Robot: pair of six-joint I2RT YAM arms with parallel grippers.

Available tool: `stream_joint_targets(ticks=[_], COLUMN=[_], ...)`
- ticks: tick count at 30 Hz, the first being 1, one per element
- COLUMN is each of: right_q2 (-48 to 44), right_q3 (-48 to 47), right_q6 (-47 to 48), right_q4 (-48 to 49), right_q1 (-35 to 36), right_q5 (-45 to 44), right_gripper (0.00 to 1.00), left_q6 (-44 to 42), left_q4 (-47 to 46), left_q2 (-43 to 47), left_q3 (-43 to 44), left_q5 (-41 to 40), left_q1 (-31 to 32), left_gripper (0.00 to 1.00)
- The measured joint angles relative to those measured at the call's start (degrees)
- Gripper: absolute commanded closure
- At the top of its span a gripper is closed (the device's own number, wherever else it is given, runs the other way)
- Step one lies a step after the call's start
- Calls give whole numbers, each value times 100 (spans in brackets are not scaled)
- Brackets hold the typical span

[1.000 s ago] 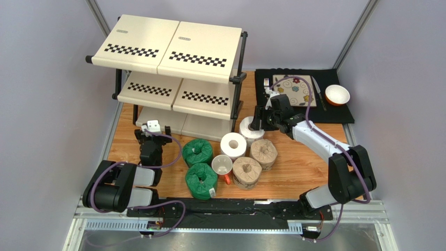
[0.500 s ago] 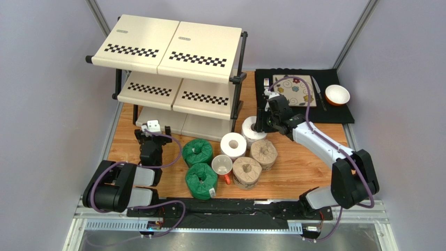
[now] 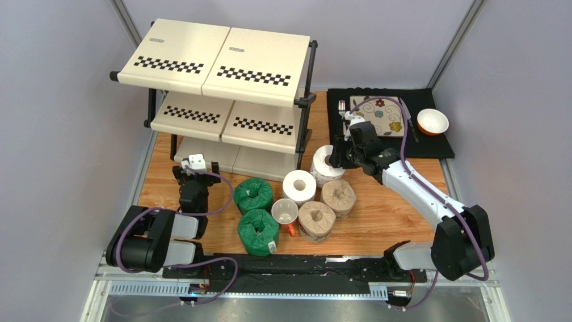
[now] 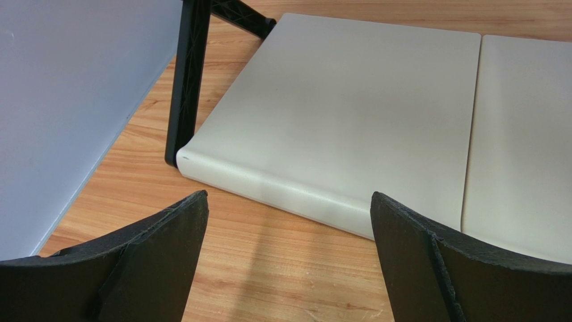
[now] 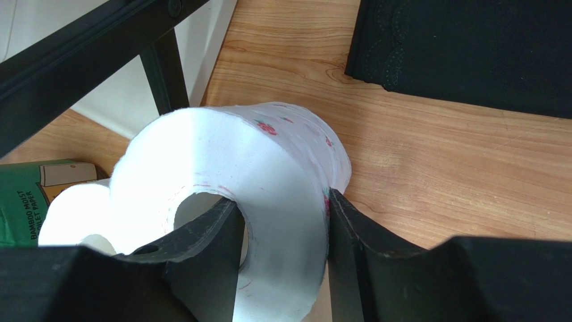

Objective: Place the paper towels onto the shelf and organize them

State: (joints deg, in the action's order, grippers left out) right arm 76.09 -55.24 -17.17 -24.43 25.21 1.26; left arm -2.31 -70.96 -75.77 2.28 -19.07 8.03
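Observation:
My right gripper (image 3: 336, 158) is shut on the wall of a white floral roll (image 3: 323, 163), one finger in its core and one outside; the roll (image 5: 268, 174) is tilted beside the shelf's right post (image 5: 163, 74). The three-tier shelf (image 3: 221, 64) stands at the back left. On the table lie the second white roll (image 3: 299, 186), two green rolls (image 3: 254, 194) (image 3: 258, 231) and two tan rolls (image 3: 338, 195) (image 3: 316, 221). My left gripper (image 3: 193, 176) is open and empty in front of the bottom shelf (image 4: 349, 121), low over the wood.
A white mug with a red handle (image 3: 285, 213) sits among the rolls. A black placemat (image 3: 430, 144) at the back right holds a patterned plate (image 3: 379, 115), cutlery and an orange bowl (image 3: 432, 121). Grey walls close in both sides.
My right gripper has closed on the white floral roll and tipped it up off the table, moving slightly right. The left arm has not moved.

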Motion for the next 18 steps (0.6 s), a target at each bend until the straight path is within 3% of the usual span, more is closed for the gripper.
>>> stream_joint_targets(ticks=[8,18], right_q2=[-245,-1290], right_q3=[-44,-424], right_q6=[-31,11], right_q4=[-275,-531], right_q1=[0,0], right_q5=[-341,-1351], right_gripper=[77,75], left_q6=[0,0], left_q4=[0,0], left_q2=[0,0], left_q3=[0,0], left_q5=[0,0], left_q1=[0,0], left_gripper=[1,1])
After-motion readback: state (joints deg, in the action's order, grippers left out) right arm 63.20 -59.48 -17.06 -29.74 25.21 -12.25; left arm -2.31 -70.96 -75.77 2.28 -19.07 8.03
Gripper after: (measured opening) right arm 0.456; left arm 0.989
